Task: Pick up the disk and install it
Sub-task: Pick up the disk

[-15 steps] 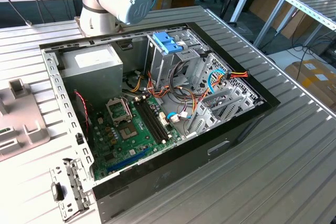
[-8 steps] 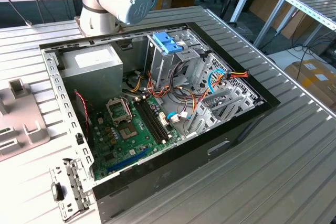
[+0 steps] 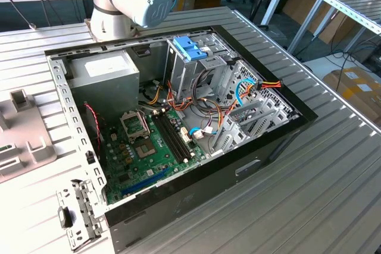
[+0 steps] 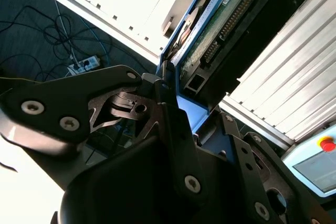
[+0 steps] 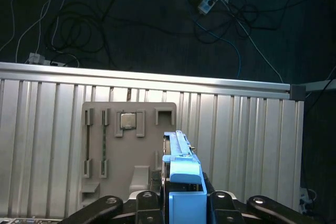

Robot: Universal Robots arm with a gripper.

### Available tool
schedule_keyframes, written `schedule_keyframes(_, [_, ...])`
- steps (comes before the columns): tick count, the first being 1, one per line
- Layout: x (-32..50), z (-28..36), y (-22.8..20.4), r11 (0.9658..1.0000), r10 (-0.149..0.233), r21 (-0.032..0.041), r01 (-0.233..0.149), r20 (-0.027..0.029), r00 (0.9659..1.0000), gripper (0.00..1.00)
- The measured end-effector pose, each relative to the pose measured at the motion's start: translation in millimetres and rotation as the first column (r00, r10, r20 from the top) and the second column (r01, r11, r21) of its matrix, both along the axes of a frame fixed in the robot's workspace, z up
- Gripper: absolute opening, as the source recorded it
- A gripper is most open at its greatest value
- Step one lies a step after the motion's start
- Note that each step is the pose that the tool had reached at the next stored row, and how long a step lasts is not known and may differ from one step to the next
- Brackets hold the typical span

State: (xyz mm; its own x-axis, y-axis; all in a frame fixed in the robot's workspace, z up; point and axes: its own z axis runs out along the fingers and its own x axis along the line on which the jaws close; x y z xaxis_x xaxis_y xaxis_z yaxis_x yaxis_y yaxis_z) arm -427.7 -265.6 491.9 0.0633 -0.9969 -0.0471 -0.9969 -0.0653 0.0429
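Right up close in the first wrist view, the tool (image 5: 181, 203) was closed narrow on the disk (image 5: 178, 148). Its dark fingers (image 5: 147, 199) pressed either flat face, and the drive stood on edge with its blue trim toward the camera. The second wrist view gave the other side: the tool (image 4: 191, 103) gripped the disk (image 4: 223, 32) near one end, with the green circuit board and connector row bare beyond the fingers. So the disk was in the tool, not in the machine.

Just beyond it lay the beige fixture tray (image 5: 121, 166) with a chip (image 5: 127, 120) seated in one pocket. The drive's lower edge was fully clear of the tray's slot. Past the tray ran the ribbed worktop (image 5: 252, 145), then its rail, then cables (image 5: 157, 19) on the dark floor.

In the exterior view the tray (image 3: 24, 141) sat on the exterior view's left of the open computer case (image 3: 196, 206). It was well apart from the drive cage with its light-blue latch (image 3: 189, 47).

My read: this was the carry. Doing it well meant a firm, square pinch, the drive upright, a straight rise so nothing snagged the tray's posts, and a path wide of the loose wiring (image 3: 208, 108) beside the cage. With the grip near one end, a fast swing could let the drive pivot.
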Motion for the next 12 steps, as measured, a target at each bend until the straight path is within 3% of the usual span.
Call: schedule_keyframes(12, [2.0, 0.0, 0.0, 1.0, 0.0, 0.0, 0.0, 0.0, 1.0, 0.37])
